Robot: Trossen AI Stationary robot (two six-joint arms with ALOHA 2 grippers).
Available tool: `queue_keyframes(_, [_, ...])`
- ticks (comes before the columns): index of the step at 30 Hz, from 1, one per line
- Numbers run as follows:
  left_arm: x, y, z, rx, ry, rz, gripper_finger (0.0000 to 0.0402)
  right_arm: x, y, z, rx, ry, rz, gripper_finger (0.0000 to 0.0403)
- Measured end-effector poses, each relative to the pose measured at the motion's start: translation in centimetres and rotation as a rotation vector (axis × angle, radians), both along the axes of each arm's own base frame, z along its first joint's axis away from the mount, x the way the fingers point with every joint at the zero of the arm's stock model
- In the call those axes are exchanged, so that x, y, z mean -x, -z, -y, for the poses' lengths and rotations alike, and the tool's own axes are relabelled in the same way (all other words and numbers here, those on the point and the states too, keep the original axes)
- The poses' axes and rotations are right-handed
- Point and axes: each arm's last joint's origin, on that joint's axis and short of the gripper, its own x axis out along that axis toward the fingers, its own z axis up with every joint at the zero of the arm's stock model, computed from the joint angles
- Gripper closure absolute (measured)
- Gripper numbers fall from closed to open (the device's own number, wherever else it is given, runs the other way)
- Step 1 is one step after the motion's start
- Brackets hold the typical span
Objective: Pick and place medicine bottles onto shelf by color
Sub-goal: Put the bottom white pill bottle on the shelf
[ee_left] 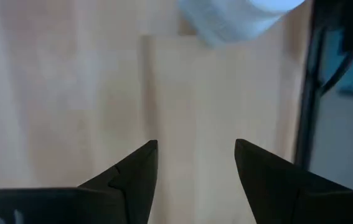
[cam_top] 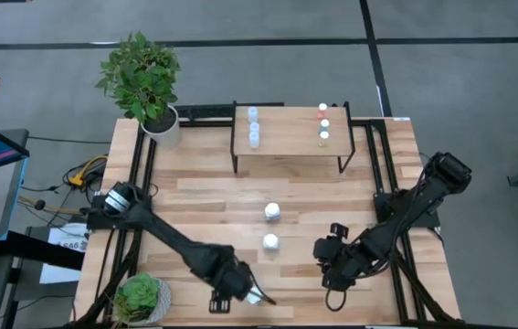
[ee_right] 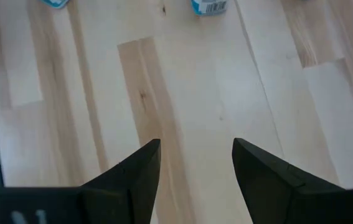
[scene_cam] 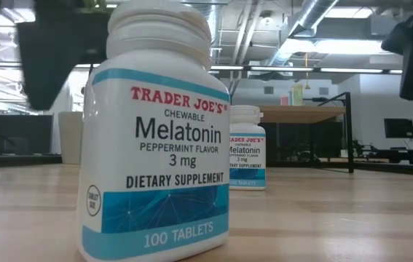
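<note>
Standing on the tabletop [cam_top: 213, 196]: three chunkier white medicine bottles, two [cam_top: 272, 212] mid-table, a little apart, one near the front edge. Low view reads "Trader Joe's Melatonin" on the near bottle [scene_cam: 159, 138] and the far one [scene_cam: 246, 148], both upright.

Shelf [cam_top: 286, 137]: at the table's back edge. Holds small pale bluish bottles [cam_top: 253, 125] in a row at its left end and small bottles with white caps and coloured bodies [cam_top: 323, 123] in a row toward its right end.

Left gripper [cam_top: 257, 295]: low at the front edge, fingers apart, empty; a blurred white bottle [ee_left: 238, 15] lies just ahead of it.

Right gripper [cam_top: 324, 251]: right of the nearer mid-table bottle, fingers apart, empty, over bare wood.

Potted plants: back left [cam_top: 144, 82], front left [cam_top: 140, 297].
</note>
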Motion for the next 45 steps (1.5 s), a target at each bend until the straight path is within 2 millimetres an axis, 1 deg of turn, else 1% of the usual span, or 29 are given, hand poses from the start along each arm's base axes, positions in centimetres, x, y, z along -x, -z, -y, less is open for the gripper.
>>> queue_keyframes(2, [0.3,0.7,0.9,0.005,-0.057,0.033,0.0203,0.2,-0.2,0.0,-0.001,-0.006,0.002,0.0182])
queue_keyframes(5, [0.2,1.7,1.8,0.020,-0.168,0.097,0.0203,0.5,-0.7,0.2,-0.003,-0.006,0.005,0.0182])
queue_keyframes(7, [0.4,2.4,1.9,0.010,-0.229,0.100,0.0203,0.6,-0.9,0.4,-0.005,-0.007,0.008,0.0182])
queue_keyframes(8, [0.1,2.7,2.1,0.018,-0.255,0.112,0.0203,0.6,-1.0,0.4,-0.006,-0.009,0.010,0.0182])
queue_keyframes(11, [-0.3,3.1,2.5,0.039,-0.289,0.145,0.0203,0.8,-1.3,0.5,0.003,-0.038,0.014,0.0182])
queue_keyframes(13, [-1.0,3.3,3.1,0.094,-0.294,0.197,0.0203,1.1,-1.5,0.5,0.010,-0.053,0.010,0.0182])
queue_keyframes(17, [-1.5,4.2,3.5,0.109,-0.321,0.221,0.0203,1.4,-1.7,0.4,0.013,-0.062,0.007,0.0182])
queue_keyframes(19, [-1.5,4.5,3.2,0.070,-0.353,0.220,0.0203,1.6,-1.7,0.3,0.013,-0.069,0.007,0.0182])
queue_keyframes(22, [-1.8,4.6,2.6,0.002,-0.404,0.280,0.0203,1.7,-1.7,0.2,0.014,-0.075,0.007,0.0182])
queue_keyframes(25, [-2.4,4.4,1.9,-0.049,-0.452,0.347,0.0203,1.9,-1.7,-0.1,0.012,-0.085,0.008,0.0182])
queue_keyframes(27, [-2.9,4.4,1.3,-0.067,-0.454,0.367,0.0203,1.9,-1.7,-0.1,0.013,-0.087,0.008,0.0182])
queue_keyframes(31, [-4.2,4.3,-0.4,-0.104,-0.472,0.411,0.0203,1.9,-1.7,-0.1,0.012,-0.086,0.009,0.0182])
queue_keyframes(37, [-6.7,3.6,-3.3,-0.121,-0.496,0.536,0.0203,1.9,-1.7,-0.2,-0.001,-0.069,0.014,0.0182])
queue_keyframes(40, [-7.2,3.6,-4.1,-0.107,-0.482,0.533,0.0203,2.0,-1.7,-0.2,-0.011,-0.050,0.012,0.0182])
queue_keyframes(45, [-6.8,3.7,-3.9,-0.079,-0.431,0.463,0.0203,2.4,-1.7,-0.6,-0.027,-0.043,0.012,0.0182])
